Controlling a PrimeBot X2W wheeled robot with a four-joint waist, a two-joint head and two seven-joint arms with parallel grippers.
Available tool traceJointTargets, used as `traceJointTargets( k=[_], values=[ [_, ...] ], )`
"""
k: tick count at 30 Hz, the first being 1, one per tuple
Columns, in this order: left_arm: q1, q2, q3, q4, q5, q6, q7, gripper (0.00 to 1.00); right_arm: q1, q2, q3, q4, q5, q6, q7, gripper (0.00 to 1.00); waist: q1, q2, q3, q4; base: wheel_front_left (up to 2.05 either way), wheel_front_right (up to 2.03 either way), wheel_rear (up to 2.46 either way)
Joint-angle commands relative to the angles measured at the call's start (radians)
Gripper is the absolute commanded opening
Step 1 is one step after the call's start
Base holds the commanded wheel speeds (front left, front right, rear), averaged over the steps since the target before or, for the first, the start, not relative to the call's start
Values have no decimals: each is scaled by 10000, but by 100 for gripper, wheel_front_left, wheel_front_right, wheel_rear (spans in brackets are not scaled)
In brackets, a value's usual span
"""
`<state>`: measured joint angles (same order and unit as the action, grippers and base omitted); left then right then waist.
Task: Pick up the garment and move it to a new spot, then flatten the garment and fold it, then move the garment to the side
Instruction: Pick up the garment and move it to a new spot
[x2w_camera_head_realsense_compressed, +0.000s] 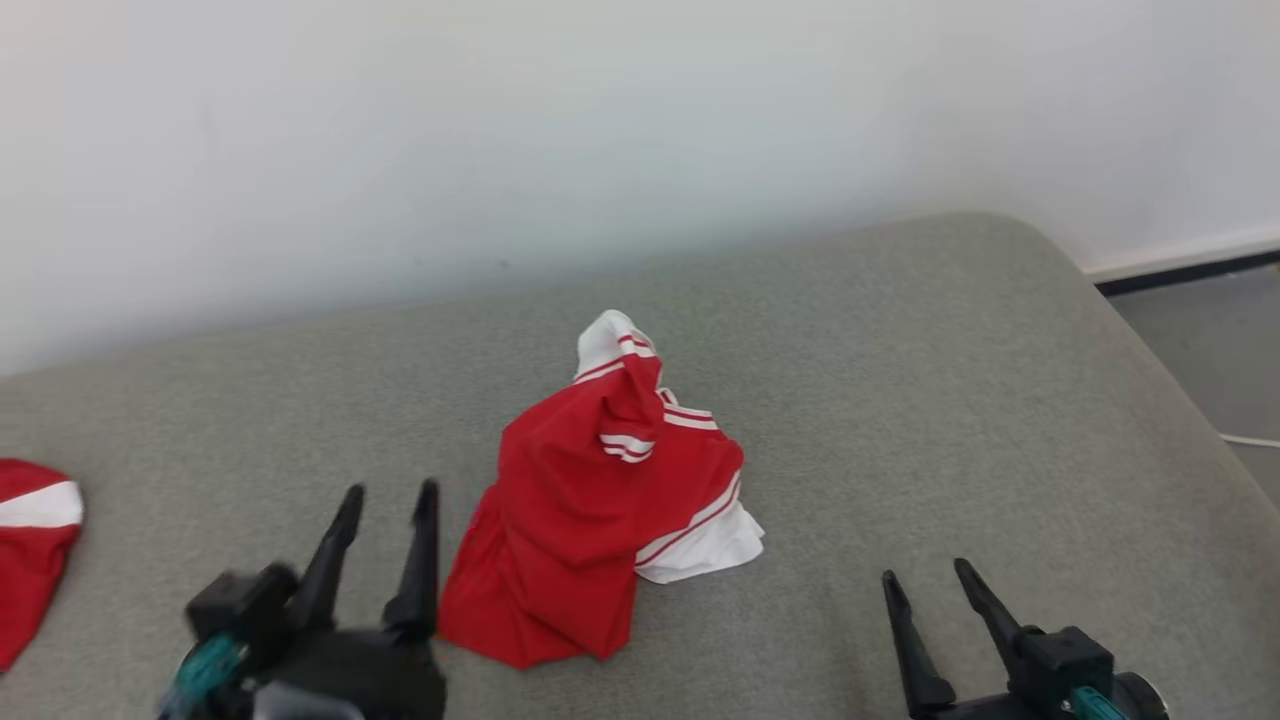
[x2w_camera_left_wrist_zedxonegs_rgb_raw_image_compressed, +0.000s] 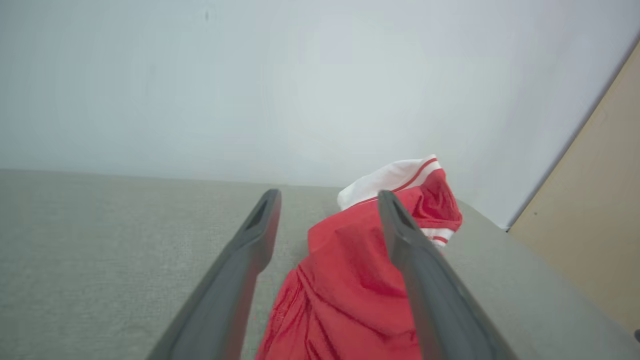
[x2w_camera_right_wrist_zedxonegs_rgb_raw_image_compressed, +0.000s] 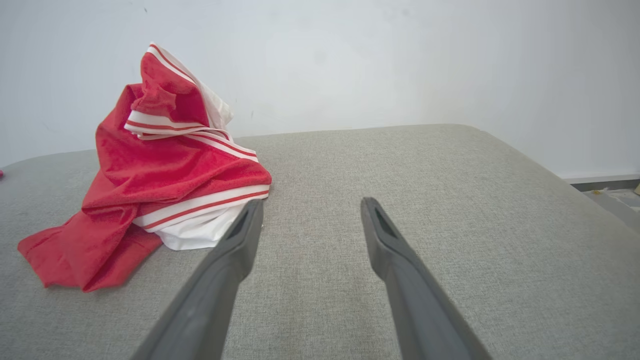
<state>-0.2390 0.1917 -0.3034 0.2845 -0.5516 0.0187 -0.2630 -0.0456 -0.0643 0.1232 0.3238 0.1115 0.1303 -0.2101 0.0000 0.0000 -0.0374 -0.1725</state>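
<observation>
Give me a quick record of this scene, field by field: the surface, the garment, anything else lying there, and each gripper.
surface: grey padded cushion against a white wall
garment: red and white garment, crumpled in a heap mid-cushion, not yet flattened or folded
other item: second red and white cloth at the cushion's left edge, apart from the heap
left gripper: open, empty, just left of the heap's near edge
right gripper: open, empty, above bare cushion right of the heap

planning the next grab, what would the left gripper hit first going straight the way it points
Most likely the crumpled red and white garment, lying just ahead between the open fingers of the left gripper; how near is unclear.
</observation>
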Motion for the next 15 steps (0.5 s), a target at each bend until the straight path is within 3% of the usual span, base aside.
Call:
traceJointTargets(
  k=[1, 6, 15],
  values=[
    [580, 24, 254, -347, 177, 82, -13, 100, 154, -52, -91, -96, -100, 9, 44, 100, 0, 0, -278, 466, 0, 0, 0],
    [2400, 93, 1310, -1422, 775, 158, -16, 100, 408, -82, -497, -458, -222, 9, 227, 100, 0, 0, -379, 909, 0, 0, 0],
    [4184, -85, 2395, -2457, 1657, 36, -18, 100, 728, -38, -631, -635, -281, 9, 303, 100, 0, 0, -430, 1240, 0, 0, 0]
  ],
)
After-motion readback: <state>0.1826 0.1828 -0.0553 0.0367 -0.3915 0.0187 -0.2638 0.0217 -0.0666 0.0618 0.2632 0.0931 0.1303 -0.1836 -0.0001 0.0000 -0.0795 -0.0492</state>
